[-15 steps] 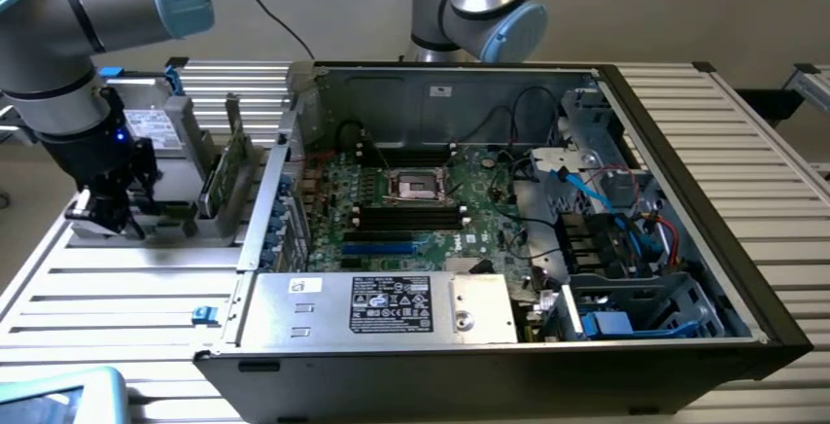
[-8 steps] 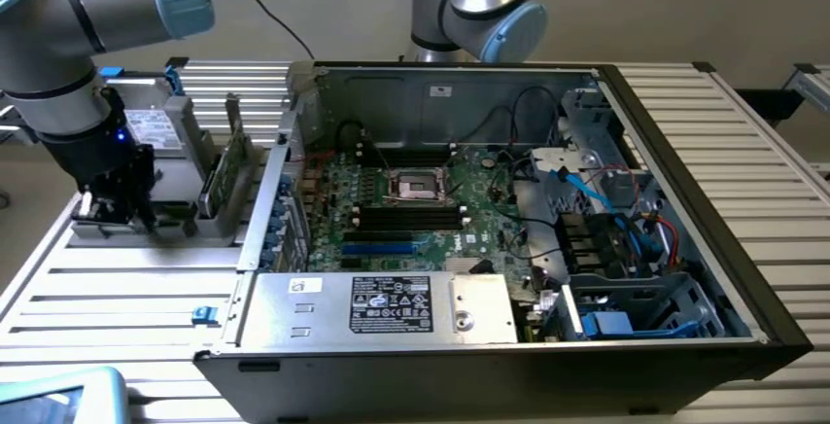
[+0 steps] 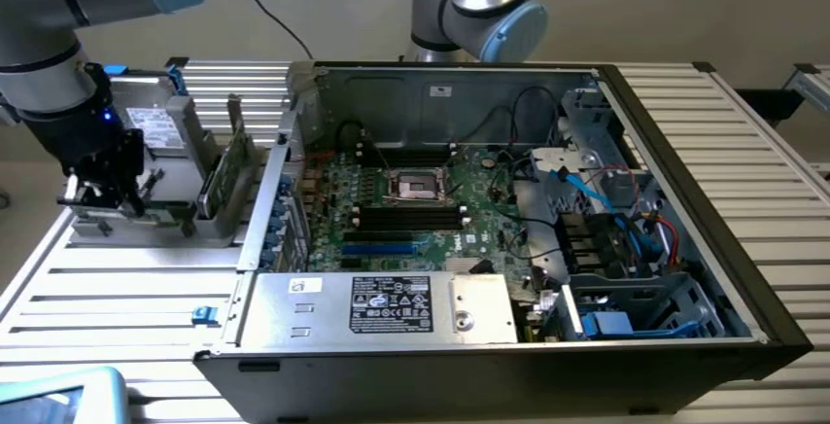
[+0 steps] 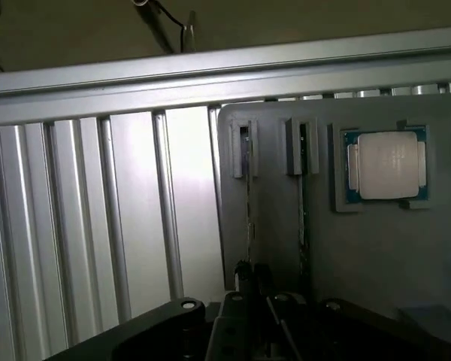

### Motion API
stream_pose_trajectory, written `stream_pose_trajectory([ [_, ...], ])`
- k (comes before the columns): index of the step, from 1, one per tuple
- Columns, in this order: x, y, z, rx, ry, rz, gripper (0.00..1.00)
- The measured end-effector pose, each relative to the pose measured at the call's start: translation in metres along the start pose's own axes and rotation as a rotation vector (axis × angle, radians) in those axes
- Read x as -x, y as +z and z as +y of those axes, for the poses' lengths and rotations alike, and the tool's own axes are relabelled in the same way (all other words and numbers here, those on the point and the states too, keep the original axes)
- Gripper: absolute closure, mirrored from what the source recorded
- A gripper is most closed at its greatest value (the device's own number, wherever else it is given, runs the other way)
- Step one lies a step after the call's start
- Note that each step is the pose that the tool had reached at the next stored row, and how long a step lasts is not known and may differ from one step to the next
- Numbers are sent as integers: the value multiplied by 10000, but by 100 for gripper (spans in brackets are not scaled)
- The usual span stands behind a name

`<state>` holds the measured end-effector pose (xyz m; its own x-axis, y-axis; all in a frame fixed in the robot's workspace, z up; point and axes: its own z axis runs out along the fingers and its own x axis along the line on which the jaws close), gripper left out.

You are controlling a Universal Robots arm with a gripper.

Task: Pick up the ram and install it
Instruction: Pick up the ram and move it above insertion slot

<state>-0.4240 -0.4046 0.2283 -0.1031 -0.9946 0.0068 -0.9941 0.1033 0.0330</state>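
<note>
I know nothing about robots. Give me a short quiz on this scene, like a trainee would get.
1. True or false: the computer case lies open, showing its motherboard.
2. The hand is closest to: A) the motherboard, B) the grey parts holder, C) the computer case.
3. Fill in: in the holder, beside the slots holding two ram sticks edge-on, sits a square ____.
Key: 1 true; 2 B; 3 processor chip.

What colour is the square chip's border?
The chip has a blue border around silver; wrist view shows it best.
</note>
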Motion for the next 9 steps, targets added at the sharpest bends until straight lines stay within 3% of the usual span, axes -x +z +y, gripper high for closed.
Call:
stream_pose_trajectory([
  [5,-2,-223,12,-2,-186,7,86],
  [9,-3,-340,17,-13,-687,25,86],
])
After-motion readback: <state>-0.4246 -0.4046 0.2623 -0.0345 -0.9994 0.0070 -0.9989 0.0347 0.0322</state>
